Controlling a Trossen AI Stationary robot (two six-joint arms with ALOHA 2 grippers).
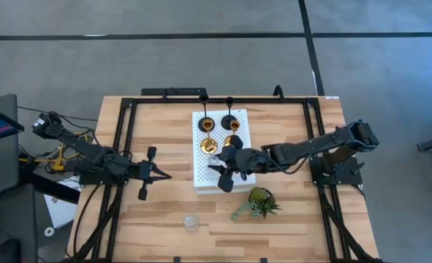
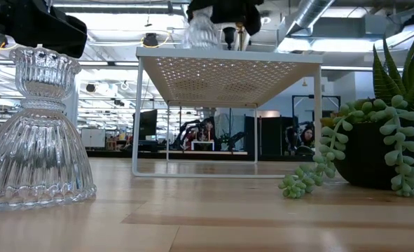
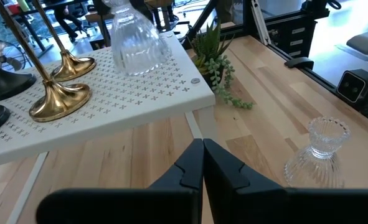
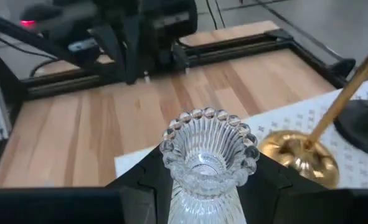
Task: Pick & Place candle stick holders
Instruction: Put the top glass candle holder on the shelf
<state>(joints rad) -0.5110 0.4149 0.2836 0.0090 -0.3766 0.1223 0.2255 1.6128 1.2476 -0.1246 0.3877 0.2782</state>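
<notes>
Glass holder point(image 4: 205, 155) gripped by right pincer point(image 1: 226, 166) over white board point(image 1: 201, 179); left pincer point(image 1: 157, 174) closed.

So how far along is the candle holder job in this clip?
Two black holders and two gold holders already stand on the white board. The right gripper has its jaws shut on a glass holder over the board. One glass holder on the table remains; the left gripper waits, shut.
</notes>
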